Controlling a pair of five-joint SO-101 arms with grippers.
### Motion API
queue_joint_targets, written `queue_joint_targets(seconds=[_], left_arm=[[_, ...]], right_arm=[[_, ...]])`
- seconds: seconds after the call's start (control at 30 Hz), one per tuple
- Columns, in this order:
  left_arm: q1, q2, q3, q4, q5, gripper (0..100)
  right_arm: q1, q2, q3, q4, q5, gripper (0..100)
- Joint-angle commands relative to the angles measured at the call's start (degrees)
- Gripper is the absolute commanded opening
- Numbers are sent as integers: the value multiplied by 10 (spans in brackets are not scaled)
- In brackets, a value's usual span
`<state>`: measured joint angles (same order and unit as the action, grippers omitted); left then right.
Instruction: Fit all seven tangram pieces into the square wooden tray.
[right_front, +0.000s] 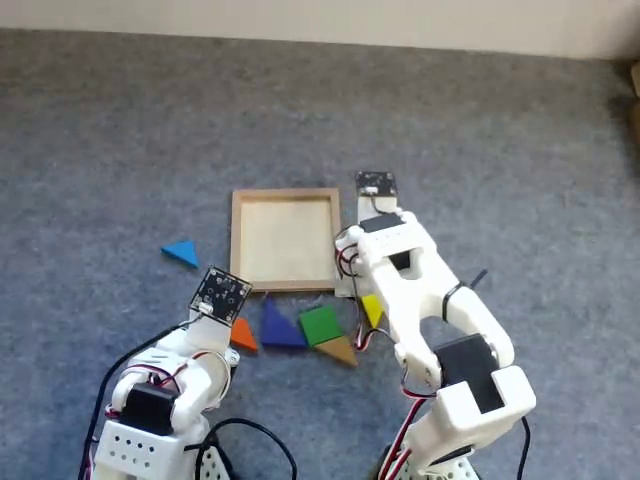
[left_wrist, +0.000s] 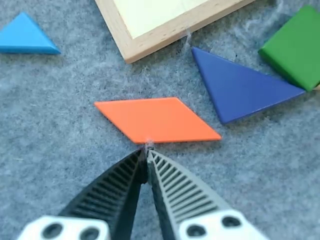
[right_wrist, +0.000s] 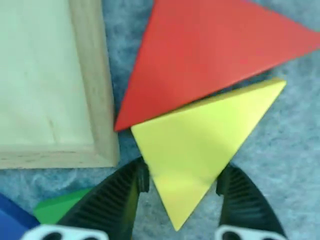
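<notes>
1. Where the table lies nearest the arms' bases, we note a loose row of pieces flat on the grey felt (right_front: 520, 140): tan triangle (right_front: 338, 349), orange parallelogram (left_wrist: 157, 119), dark blue triangle (left_wrist: 240, 87) and green square (left_wrist: 295, 47). All are outside the tray.
2. Left gripper (left_wrist: 147, 150): fingers pressed together on nothing, tips touching the near long edge of the orange parallelogram. To us this reads as a nudging posture, not a pick.
3. Right gripper (right_wrist: 182, 174): jaws spread, one on each side of the yellow triangle's (right_wrist: 200, 135) near corner and close to its edges. We see no clear pinch. The piece lies just off the tray's near corner on that arm's side.
4. Red triangle (right_wrist: 210, 55): beyond the yellow, touching it along one edge, beside the tray's rim. We cannot tell whether one overlaps the other.
5. Square wooden tray (right_front: 285, 193): raised rim, pale floor bare, no piece in. The light blue triangle (right_front: 181, 253) lies apart on the left arm's side.
6. Our judgement:
   - The task is at its start, with the first pick in hand, and the yellow triangle is the likely candidate.
   - The next move calls for closing on two slanting edges, which may squirt the piece forward.
   - The piece must then be lifted clear of the red triangle and the rim, and seated flat in a corner.
   - The pieces look thin, hard and smooth.
</notes>
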<state>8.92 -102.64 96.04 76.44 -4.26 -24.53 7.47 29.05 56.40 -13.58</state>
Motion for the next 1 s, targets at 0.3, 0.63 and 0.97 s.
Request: queue_joint_targets(seconds=[0.3, 0.63, 0.97], left_arm=[[8, -26, 12, 0, 4, 7], [8, -26, 12, 0, 4, 7], [8, -26, 12, 0, 4, 7]], right_arm=[[3, 10, -30, 38, 87, 170], [4, -51, -2, 36, 93, 170], [2, -125, 61, 34, 141, 170]])
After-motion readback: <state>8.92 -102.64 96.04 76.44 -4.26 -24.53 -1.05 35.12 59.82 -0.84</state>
